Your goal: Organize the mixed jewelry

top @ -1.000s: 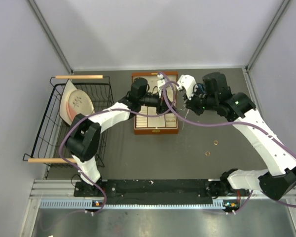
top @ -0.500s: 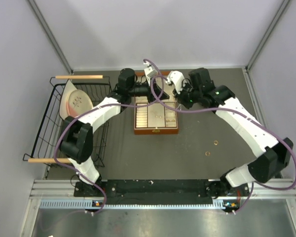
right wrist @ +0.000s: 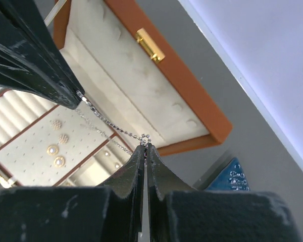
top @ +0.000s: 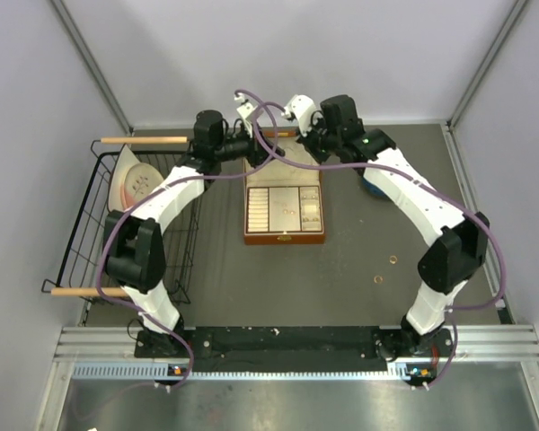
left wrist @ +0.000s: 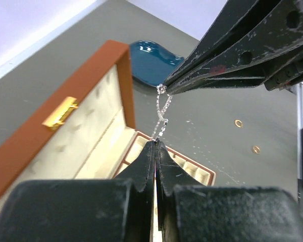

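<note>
The thin silvery chain necklace (left wrist: 161,113) hangs stretched in the air between my two grippers, above the open brown wooden box (top: 285,235). My left gripper (left wrist: 156,142) is shut on one end of the chain. My right gripper (right wrist: 145,145) is shut on the other end. In the top view the left gripper (top: 265,151) and the right gripper (top: 295,144) meet tip to tip over the box's raised lid (top: 283,136). Two tiny gold rings (top: 393,260) (top: 375,278) lie on the table right of the box; they also show in the left wrist view (left wrist: 238,123) (left wrist: 256,149).
The box's cream tray holds several small earrings (right wrist: 56,148). A blue dish (left wrist: 151,60) sits right of the box, partly under the right arm (top: 375,190). A black wire rack (top: 90,224) with a plate (top: 135,184) stands at the left.
Both arms have moved toward the back of the table, from over the box's tray to over its lid, carrying the chain between them. The rings have not moved.
</note>
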Motion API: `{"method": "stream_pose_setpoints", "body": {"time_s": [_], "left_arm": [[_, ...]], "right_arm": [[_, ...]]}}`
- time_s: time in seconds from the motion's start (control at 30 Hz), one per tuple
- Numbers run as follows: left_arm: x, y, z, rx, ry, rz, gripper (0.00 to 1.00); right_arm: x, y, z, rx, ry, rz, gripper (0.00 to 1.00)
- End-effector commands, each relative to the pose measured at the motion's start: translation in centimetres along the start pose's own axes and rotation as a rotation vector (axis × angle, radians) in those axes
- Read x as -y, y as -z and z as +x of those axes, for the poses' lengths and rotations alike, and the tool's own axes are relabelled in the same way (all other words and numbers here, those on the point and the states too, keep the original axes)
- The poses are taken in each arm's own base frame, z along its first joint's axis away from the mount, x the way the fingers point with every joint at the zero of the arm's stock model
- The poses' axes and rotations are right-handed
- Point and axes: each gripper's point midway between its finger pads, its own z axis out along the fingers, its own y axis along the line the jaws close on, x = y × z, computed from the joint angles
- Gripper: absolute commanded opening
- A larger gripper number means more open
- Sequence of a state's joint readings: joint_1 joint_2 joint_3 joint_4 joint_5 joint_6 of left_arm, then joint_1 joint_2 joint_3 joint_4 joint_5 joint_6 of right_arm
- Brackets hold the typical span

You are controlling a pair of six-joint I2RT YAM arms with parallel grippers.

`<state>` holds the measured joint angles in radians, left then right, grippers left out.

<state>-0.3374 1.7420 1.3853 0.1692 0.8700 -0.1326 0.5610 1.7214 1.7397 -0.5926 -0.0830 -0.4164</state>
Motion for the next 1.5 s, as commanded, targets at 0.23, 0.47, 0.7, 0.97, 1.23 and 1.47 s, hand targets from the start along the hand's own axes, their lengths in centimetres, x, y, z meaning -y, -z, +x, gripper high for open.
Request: {"method": "stream_pose_setpoints", "body": {"time_s": [0.23,0.47,0.7,0.97,1.23,1.47], "left_arm": [[-5.7,1.2,-1.8,0.021,-0.070,-0.126,0.00],[-7.7,1.1,-0.7,0.005,-0.071,-0.164,0.00],[-9.1,0.5,-0.1,-0.005,-0.067,-0.183,0.00],[-10.5,-0.2,0.2,-0.014,-0.054,-0.202,0.00],[-11.1,-0.5,1.0,-0.030,-0.042,-0.204,0.00],[-11.4,-0.6,1.8,-0.040,-0.039,-0.222,0.00]], "right_arm": [[2.3,-4.5,-2.3,0.043,0.003,0.076,0.00],[2.7,-6.0,-2.4,0.047,0.005,0.089,0.00],[2.8,-6.9,-2.0,0.042,0.014,0.101,0.00],[3.7,-7.5,-1.0,0.017,0.027,0.156,0.00],[3.6,-7.9,0.0,-0.005,0.038,0.162,0.00],[3.3,-8.3,1.0,-0.015,0.038,0.166,0.00]]}}
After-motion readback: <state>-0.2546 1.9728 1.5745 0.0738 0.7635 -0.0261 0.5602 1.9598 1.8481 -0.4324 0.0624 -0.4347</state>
